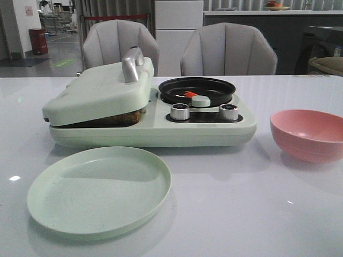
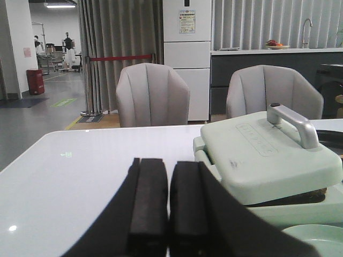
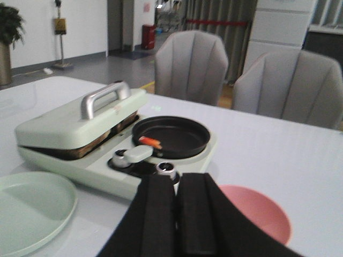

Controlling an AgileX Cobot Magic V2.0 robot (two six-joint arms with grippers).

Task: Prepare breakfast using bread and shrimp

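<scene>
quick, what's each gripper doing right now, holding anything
Left gripper: closed, jaws pressed together, holding nothing.
Right gripper: closed, jaws together, holding nothing.

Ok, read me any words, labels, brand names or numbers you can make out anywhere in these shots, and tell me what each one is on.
None can be read.
Embossed line on the breakfast maker's lid: raised lettering, too small and faint to read.
Paper notice on the white cabinet behind the chairs: printed text, too blurred.
Pink sign on the wall at far left: too small.
Control knobs: no legible markings.
Green plate and pink bowl: no text.
</scene>
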